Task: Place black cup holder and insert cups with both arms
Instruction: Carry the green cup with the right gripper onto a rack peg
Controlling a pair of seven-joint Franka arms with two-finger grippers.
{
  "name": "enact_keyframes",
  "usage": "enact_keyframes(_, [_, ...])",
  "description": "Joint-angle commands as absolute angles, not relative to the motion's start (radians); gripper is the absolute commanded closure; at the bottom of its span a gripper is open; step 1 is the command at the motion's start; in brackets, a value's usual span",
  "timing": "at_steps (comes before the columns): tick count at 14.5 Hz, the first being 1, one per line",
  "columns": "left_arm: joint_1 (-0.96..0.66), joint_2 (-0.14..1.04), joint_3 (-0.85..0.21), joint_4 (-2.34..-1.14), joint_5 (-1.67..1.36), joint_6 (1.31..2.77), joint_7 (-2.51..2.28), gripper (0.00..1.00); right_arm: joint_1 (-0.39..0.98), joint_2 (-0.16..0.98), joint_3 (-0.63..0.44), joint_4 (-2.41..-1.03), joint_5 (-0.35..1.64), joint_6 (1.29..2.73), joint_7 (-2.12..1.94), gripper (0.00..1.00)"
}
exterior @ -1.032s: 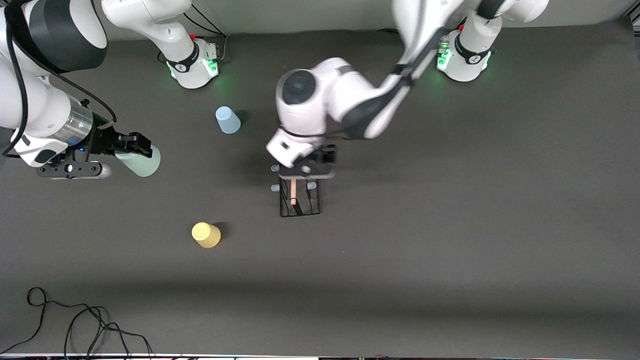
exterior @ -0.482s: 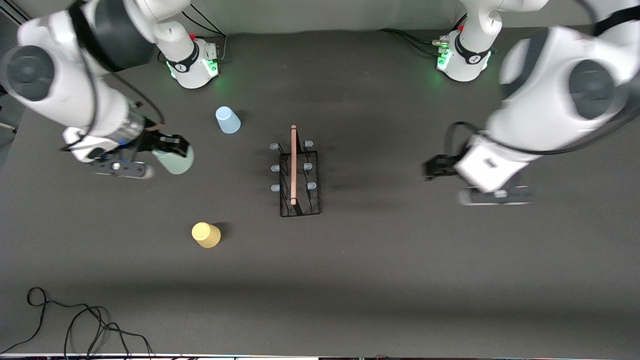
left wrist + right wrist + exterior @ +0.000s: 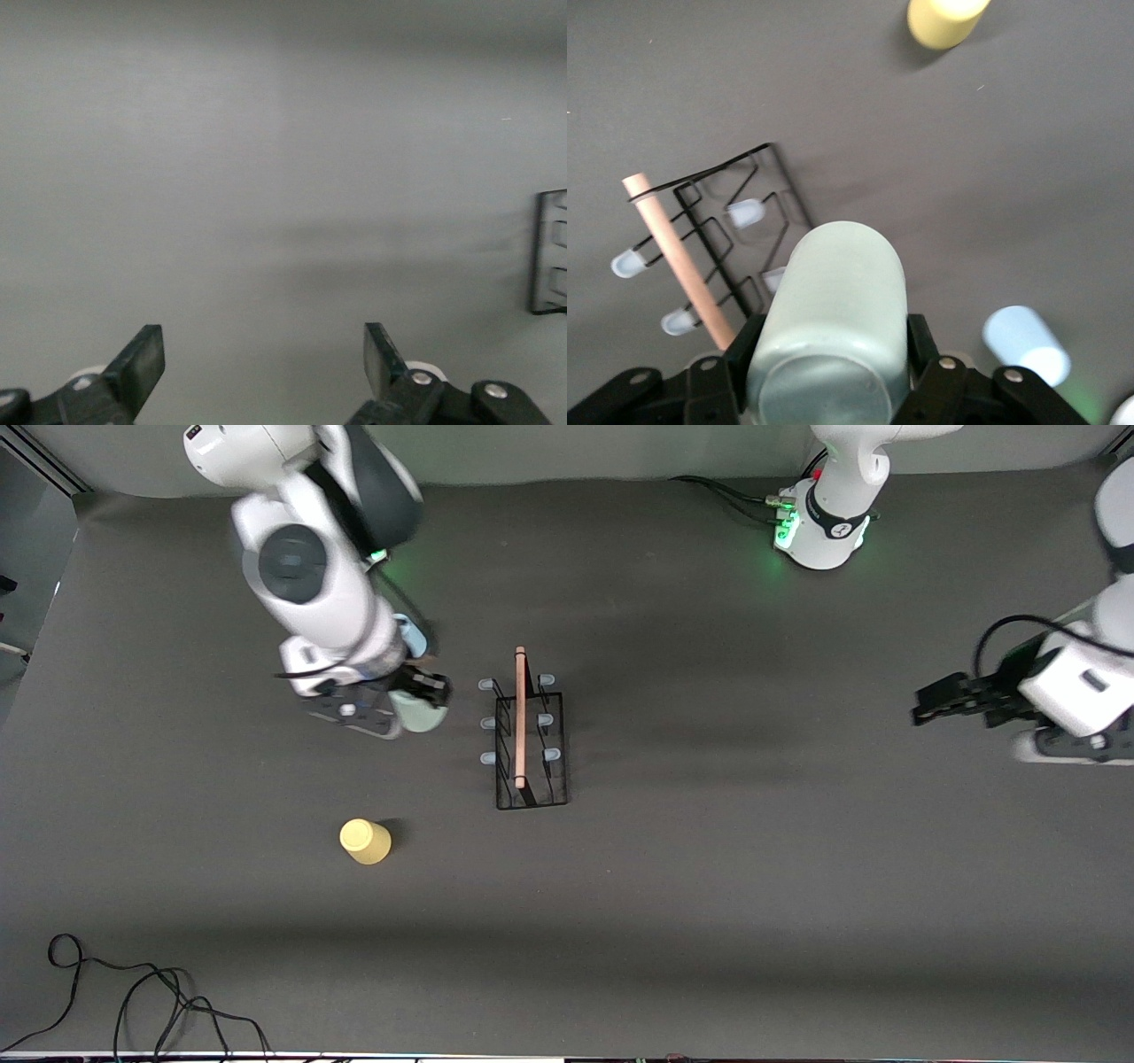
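Rack: the black cup holder (image 3: 529, 731) stands upright on the counter (image 3: 753, 886), much nearer the right claw than the left; its wooden handle (image 3: 520, 717) runs along the top and the pale pegs stick out on both sides.
Right claw: the right claw (image 3: 423, 695) is clenched on the mint cup (image 3: 418, 712), holding it over the counter just beside the rack's pegs on the right arm's side.
Left claw: the left claw (image 3: 930, 708) is released, holds nothing, and waits over the left arm's end of the counter, well apart from the rack.
Other cups: the yellow cup (image 3: 364, 841) stands mouth down, nearer the front camera than the rack; the blue cup (image 3: 1026, 343) sits near the right arm, mostly hidden by it in the front view.
Handling: the cups look light, thin and smooth, so probably slippery; a grip across the side wall suits them. The wire rack seems stiff but light, and may shift if a peg is knocked.
Surface: a dark, matte, flat counter; a black cable (image 3: 133, 1001) lies at the near edge.
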State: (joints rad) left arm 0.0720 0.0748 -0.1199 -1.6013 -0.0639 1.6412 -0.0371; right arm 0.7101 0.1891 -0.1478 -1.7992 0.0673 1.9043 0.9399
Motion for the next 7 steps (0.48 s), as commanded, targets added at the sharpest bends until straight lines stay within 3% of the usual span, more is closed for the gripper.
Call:
enact_keyframes(1, [0.071,0.020,-0.135,-1.628,0.001,1.594,-0.029,0.00,0.782,0.268,-0.158,-1.790,0.087,1.985,1.032,1.00])
enact_keyframes(4, [0.064,0.003,-0.135,-1.626,0.003,1.549,-0.002,0.00,0.801,0.264,-0.156,-1.831,0.097,1.983,1.042,1.00])
enact_keyframes(7, [0.071,-0.015,-0.133,-1.626,0.003,1.517,0.041,0.00,0.831,0.186,-0.158,-1.942,0.107,1.986,1.042,1.00])
